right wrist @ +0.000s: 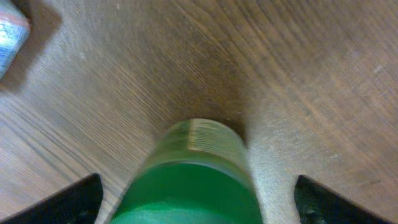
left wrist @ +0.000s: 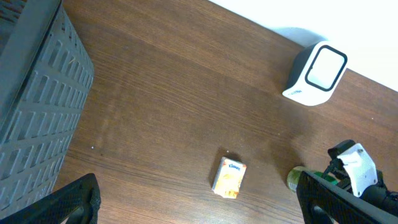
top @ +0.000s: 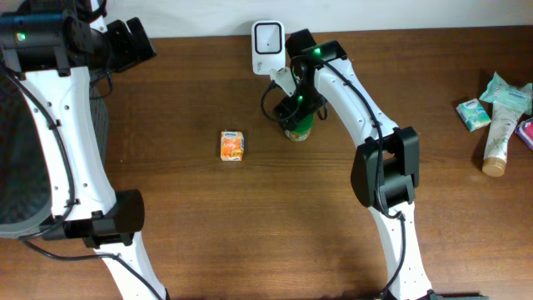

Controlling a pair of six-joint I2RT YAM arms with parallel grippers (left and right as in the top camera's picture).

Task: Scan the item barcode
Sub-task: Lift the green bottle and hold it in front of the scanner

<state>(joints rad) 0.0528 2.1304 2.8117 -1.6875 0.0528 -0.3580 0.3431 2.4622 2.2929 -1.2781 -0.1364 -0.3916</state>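
Wood table fills every view. Grey ribbed basket at far L, cut off by the frame edge. L gripper sits up by the back L corner, fingers spread fully w/ nothing btwn them; only the tips show in the L wrist view. R arm reaches to back centre. R gripper hangs over the green bottle, fingers wide either side w/ a gap to each, no hold. From overhead the bottle is mostly hidden under the gripper, standing just in front of the white scanner. Label print is blurred, can't tell if barcode. Orange tissue pack lies L of the bottle, apart. Tube and teal packs at R edge, partly cropped.
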